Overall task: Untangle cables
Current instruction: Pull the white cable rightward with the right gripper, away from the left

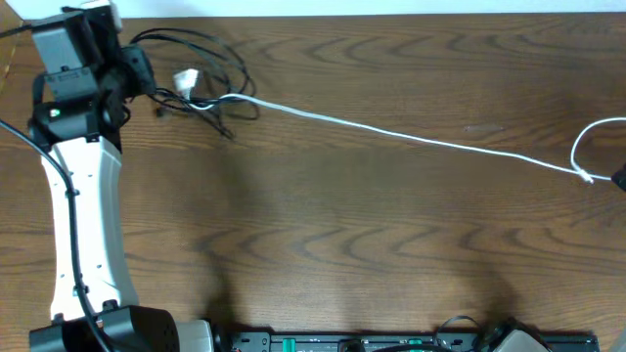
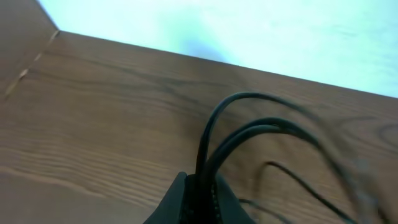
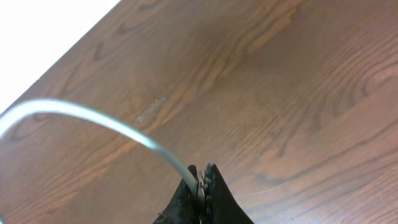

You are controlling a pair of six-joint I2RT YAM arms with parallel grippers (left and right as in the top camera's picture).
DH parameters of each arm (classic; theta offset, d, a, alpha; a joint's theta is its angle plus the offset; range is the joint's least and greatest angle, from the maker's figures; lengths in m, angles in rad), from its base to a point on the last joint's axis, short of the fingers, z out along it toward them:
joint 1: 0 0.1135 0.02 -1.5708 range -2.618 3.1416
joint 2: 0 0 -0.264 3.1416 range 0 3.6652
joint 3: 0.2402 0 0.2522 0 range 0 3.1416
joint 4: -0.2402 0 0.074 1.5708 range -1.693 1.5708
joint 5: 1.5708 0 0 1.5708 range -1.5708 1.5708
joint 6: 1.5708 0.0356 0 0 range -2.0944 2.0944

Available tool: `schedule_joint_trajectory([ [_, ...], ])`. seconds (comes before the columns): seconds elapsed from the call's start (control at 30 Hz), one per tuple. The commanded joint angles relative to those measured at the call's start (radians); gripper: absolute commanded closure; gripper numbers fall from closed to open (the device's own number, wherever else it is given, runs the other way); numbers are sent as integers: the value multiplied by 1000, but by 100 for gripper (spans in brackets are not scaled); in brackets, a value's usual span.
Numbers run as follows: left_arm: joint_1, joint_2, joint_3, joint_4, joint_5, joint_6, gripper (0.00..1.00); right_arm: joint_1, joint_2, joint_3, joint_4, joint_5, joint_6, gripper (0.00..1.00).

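The left gripper [image 2: 199, 182] is pinched shut on black cable [image 2: 264, 124] loops near the wooden table's [image 1: 342, 244] far edge. The right gripper [image 3: 201, 178], fingers nearly touching, clamps the white cable [image 3: 93, 116].

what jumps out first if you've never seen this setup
The white cable runs in a long, nearly straight line across the wooden table, from the upper left to the right edge, where the right gripper pinches it. At the upper left, the black cable lies in tangled loops, and the left gripper is shut on it.
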Motion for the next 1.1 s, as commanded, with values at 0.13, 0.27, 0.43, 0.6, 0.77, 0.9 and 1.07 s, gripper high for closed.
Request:
schedule_joint_trajectory([
  [0.13, 15, -20, 8, 8, 13, -28, 93, -10, 26, 2, 1, 27, 10, 99],
  [0.27, 14, -20, 8, 10, 52, -47, 93, -9, 26, 2, -1, 36, 10, 99],
  [0.43, 14, -20, 8, 2, 143, -50, 92, -3, 26, 2, -3, 8, 6, 99],
  [0.6, 0, -20, 8, 10, 277, -72, 92, 32, 26, 2, -1, -8, -6, 99],
  [0.77, -88, -20, 8, 5, 288, -73, 92, 114, 29, 2, 31, -11, -40, 99],
  [0.9, -201, -20, 8, 10, 288, -73, 93, 179, 49, 2, 81, -5, -62, 99],
  [1.07, -359, -23, 8, 59, 287, -73, 93, 203, 103, 2, 92, 20, -62, 73],
])
